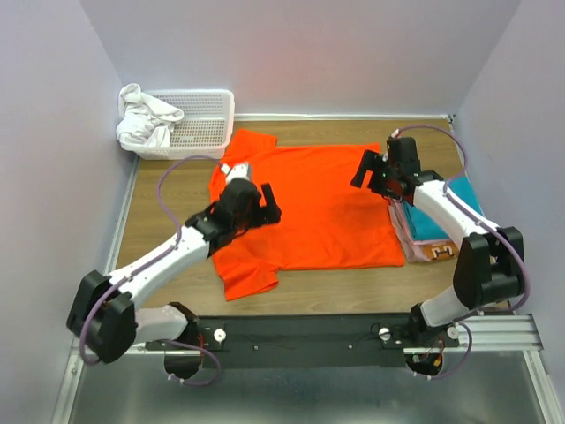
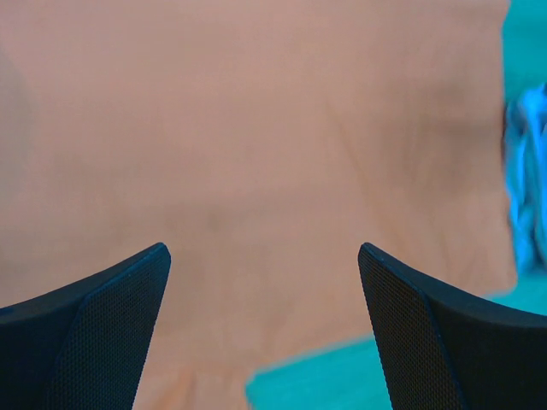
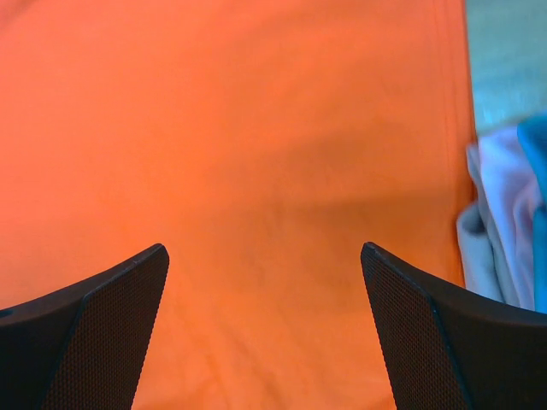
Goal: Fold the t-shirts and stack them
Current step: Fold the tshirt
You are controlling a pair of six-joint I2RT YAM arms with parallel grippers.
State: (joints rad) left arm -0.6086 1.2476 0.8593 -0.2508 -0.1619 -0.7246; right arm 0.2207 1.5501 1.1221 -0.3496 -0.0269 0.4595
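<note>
Right, top view first. An orange shirt [image 1: 309, 208] lies spread flat in the middle of the table [image 1: 168, 190], collar toward 9 o'clock, one sleeve reaching to 11 and the other down at 7. The left gripper [image 1: 265, 203] hangs over the shirt's 9 o'clock side, near the collar, jaws wide apart and nothing between them. Over at 2 o'clock the right gripper [image 1: 365, 170] is above the hem edge, spread just as wide and also empty. A stack [image 1: 425, 231] of folded shirts sits at 3 o'clock, just beside the hem: teal on top, pink under it, something patterned at its near end. Up at 11 o'clock there's a white basket [image 1: 207, 124] with a white cloth [image 1: 146, 119] bunched over its left rim.

Now the left wrist view. The two dark fingers [image 2: 102, 333] stand far apart at the bottom, and the shirt [image 2: 256, 145] fills nearly everything above them, its colour washed out to salmon here. A blurry blue patch shows at 3 o'clock; can't tell what it is.

Right wrist view. The fingers [image 3: 94, 333] are splayed wide over smooth orange cloth [image 3: 256, 154]. At 3 o'clock the stack's [image 3: 504, 231] pale and teal folds touch the shirt's edge.
</note>
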